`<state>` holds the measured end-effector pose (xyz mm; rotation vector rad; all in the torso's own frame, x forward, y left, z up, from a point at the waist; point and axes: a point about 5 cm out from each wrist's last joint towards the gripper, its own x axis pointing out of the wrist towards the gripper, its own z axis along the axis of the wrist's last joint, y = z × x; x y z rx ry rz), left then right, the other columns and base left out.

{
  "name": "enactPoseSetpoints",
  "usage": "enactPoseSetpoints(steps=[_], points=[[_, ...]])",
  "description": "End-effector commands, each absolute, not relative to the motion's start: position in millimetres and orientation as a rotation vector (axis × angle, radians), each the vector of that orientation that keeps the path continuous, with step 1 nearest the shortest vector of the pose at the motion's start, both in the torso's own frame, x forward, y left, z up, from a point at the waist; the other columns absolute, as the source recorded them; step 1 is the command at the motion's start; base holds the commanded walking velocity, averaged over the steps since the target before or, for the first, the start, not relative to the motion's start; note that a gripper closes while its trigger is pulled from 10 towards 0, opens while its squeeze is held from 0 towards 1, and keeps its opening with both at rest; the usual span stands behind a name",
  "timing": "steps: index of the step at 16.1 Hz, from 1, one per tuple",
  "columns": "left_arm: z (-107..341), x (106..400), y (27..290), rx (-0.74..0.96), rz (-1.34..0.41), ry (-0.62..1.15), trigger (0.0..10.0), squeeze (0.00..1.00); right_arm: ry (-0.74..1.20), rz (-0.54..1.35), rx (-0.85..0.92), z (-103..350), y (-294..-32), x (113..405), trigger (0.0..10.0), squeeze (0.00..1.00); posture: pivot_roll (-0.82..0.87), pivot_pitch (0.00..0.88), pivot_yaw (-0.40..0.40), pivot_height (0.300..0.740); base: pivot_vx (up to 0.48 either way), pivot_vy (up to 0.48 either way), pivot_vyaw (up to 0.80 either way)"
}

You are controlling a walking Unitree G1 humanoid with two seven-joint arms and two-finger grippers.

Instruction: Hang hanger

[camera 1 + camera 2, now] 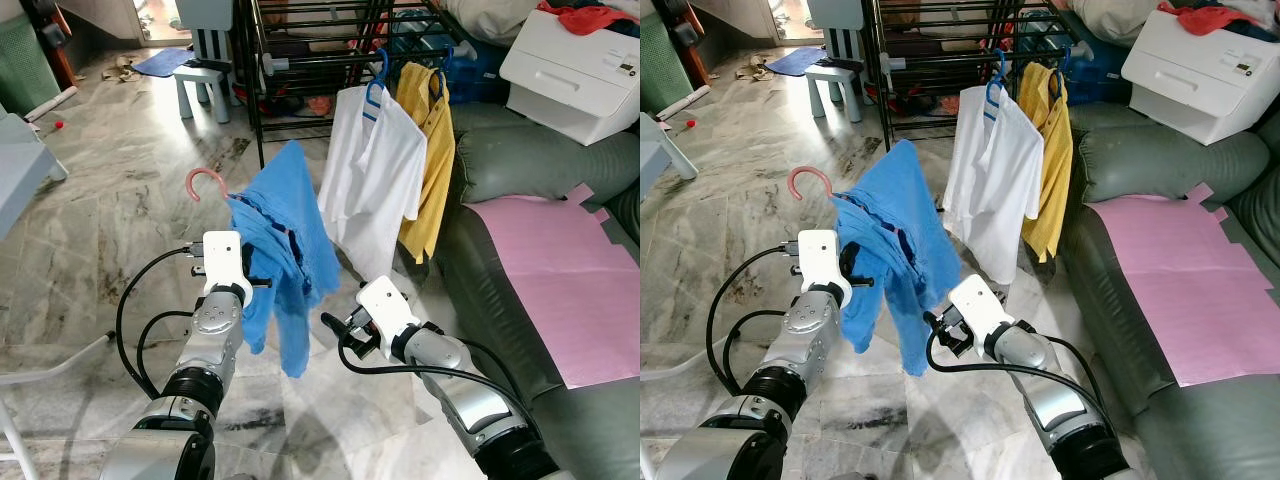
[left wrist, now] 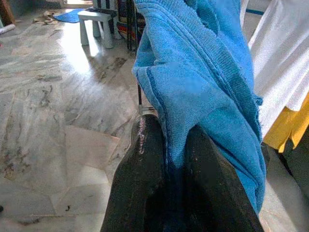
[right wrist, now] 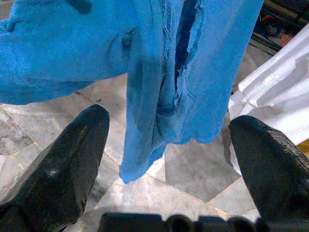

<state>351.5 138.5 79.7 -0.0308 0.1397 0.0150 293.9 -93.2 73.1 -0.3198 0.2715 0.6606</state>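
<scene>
daylight comes in from about eleven o'clock in the head views, and the marble floor (image 1: 110, 200) shines with pale glare there. the head views are bright and sharp, slightly bowed at the edges. in the left wrist view the black fingers (image 2: 140, 183) are close and soft, and glare whitens the floor behind the blue shirt (image 2: 203, 96).

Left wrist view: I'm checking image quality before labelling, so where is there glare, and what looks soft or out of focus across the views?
Left wrist view: window glare washes out the marble floor near the stool; the left hand's fingers are close and soft, the blue shirt sharp. Right wrist view: the right hand's fingers look blurred. Left eye view: evenly lit and sharp.
</scene>
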Motion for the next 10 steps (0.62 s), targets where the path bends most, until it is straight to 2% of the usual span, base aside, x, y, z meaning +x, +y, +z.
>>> enactPoseSetpoints(steps=[1, 10], points=[[89.7, 356.4, 137.0, -0.034, 0.013, 0.103, 10.0, 0.00, 0.255, 0.647, -0.333, 77.8, -91.0, 297.0, 10.0, 1.00, -0.11, 0.018, 0.057, 0.740, 0.000, 0.000, 0.00], [89.7, 356.4, 137.0, -0.034, 0.013, 0.103, 10.0, 0.00, 0.255, 0.647, -0.333, 77.8, -91.0, 297.0, 10.0, 1.00, -0.11, 0.018, 0.057, 0.740, 0.000, 0.000, 0.00]])
